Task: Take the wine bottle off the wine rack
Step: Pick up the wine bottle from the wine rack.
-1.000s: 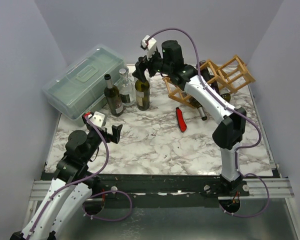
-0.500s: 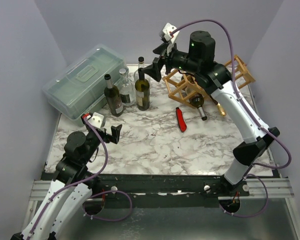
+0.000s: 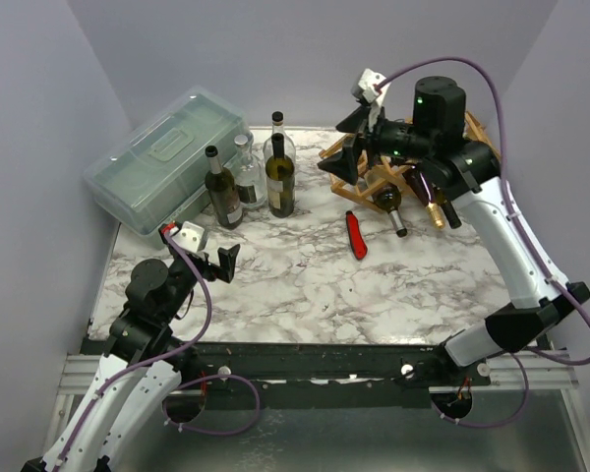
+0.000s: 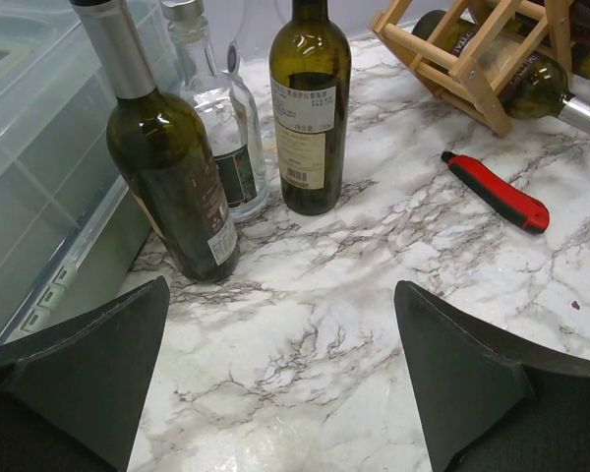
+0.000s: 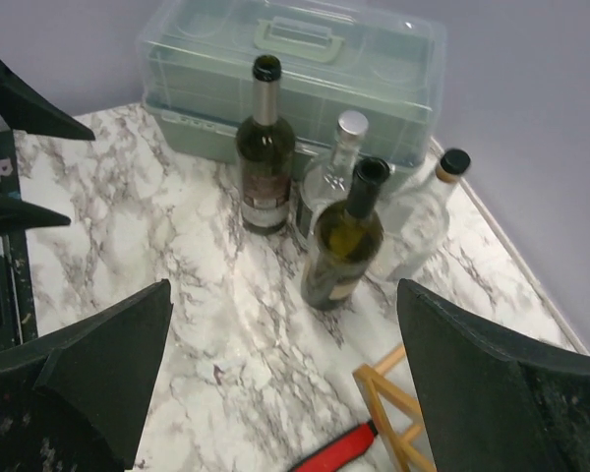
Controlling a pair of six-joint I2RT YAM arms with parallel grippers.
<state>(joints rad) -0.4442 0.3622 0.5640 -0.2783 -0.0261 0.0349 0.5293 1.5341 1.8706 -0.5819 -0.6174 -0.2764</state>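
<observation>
Two tools, neither holding anything: the left tool [image 3: 223, 262] sits well above the worktop [image 3: 305, 285], fingers spread. The other has swung off the standing bottles [image 3: 278, 182] toward the wine rack [image 4: 472, 84], right? (OP)

Yep, the right tool [image 3: 346, 146] now hovers wide apart at the rack's left end, so I'd say approach only. The left wrist view shows the wine bottle [image 4: 531, 87] lying in a cell, neck poking out. The right wrist view misses it. (reply)

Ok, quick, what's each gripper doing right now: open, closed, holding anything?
Left gripper: open, holding nothing.
Right gripper: open, holding nothing.
</observation>
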